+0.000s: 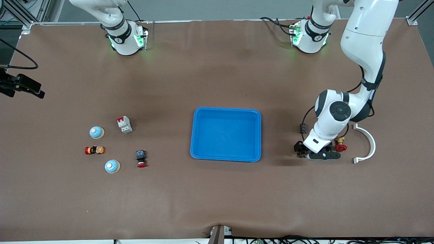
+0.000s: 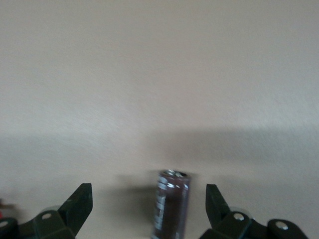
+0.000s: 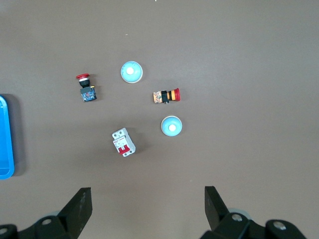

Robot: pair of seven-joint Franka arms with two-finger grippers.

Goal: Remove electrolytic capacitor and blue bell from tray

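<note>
Both grippers stand released. Your left gripper [image 2: 148,211] straddles the flat-lying capacitor [image 2: 171,204] without touching it, near the bench's [image 1: 217,196] left-arm end. Your right gripper [image 3: 148,211] waits high over two bells [image 3: 132,72].

Two white Franka arms with black joints and black finger hardware

The left arm [image 1: 364,51] has glossy white rounded shells, a round dark grey cap on its wrist joint and a black cable looping beside it; both bases wear black bands and glow green (the right arm [image 1: 112,17] shows little more than that). The left gripper [image 2: 149,211] and right gripper [image 3: 148,211] have black wedge-shaped fingertips with silver screws in their mounts.
</note>
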